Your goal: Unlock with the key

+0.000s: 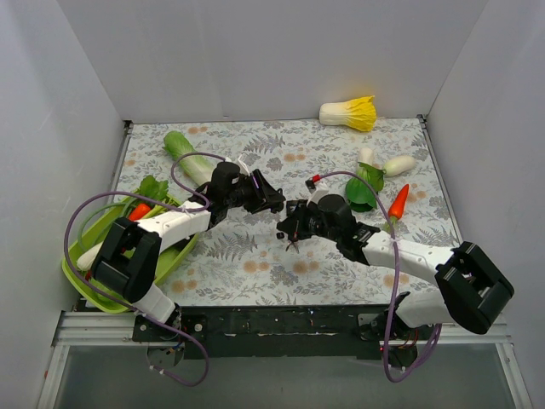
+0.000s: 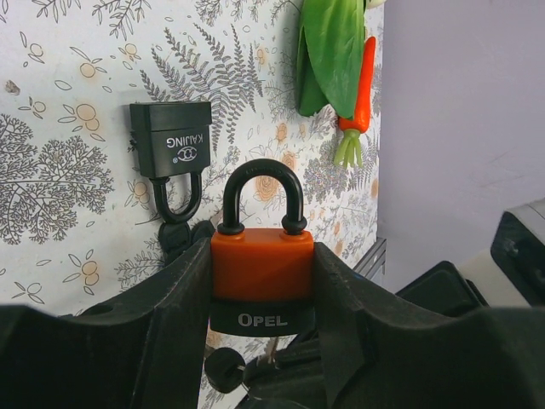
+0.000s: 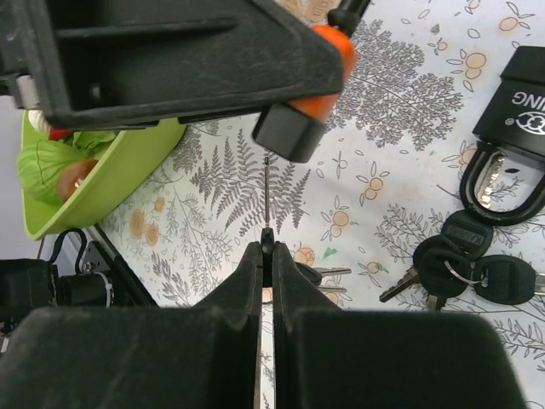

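The padlock [image 2: 261,256] is clamped by the left gripper [image 2: 262,285], base turned outward, so that the key [image 3: 266,192], pinched in the closed right gripper [image 3: 266,256], is aimed at that base.

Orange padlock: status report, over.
Left gripper shut on orange padlock, shackle closed. Right gripper shut on key, tip just short of the lock's black base, not inserted. Nothing between them.

Floral-patterned table [image 1: 255,264] with black padlock [image 2: 170,136], key bunch [image 3: 473,273], green tray [image 3: 111,183], carrot [image 1: 398,203] and cabbage [image 1: 349,112].
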You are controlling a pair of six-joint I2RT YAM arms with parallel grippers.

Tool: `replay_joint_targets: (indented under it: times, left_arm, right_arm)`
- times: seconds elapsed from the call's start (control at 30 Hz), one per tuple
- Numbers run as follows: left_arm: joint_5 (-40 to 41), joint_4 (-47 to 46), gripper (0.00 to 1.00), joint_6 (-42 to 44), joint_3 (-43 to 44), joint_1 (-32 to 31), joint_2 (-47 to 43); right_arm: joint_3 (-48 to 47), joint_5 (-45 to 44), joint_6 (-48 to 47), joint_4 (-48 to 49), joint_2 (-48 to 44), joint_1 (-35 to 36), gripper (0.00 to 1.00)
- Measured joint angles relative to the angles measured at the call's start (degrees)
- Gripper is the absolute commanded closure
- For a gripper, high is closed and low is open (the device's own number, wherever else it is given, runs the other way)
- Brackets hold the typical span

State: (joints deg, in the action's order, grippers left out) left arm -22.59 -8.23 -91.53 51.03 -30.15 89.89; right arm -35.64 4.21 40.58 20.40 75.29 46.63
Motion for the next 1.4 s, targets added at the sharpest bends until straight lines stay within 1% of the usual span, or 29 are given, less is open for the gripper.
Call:
replay_joint_targets:
  times: [0.23, 0.47, 1.4]
  left_arm:
    - [0.02, 0.0, 1.0, 0.0, -0.02, 0.0, 0.0]
    - [0.02, -0.02, 1.0, 0.04, -0.02, 0.0, 0.0]
    - [0.59, -1.07, 1.0, 0.5, -0.02, 0.04, 0.0]
  right_arm:
    - [0.0, 2.49, 1.29, 0.94, 1.95, -2.43, 0.99]
    - [-0.42, 3.76, 1.36, 1.73, 2.38, -3.17, 0.99]
    - [-1.53, 3.06, 1.14, 2.05, 3.96, -3.89, 0.99]
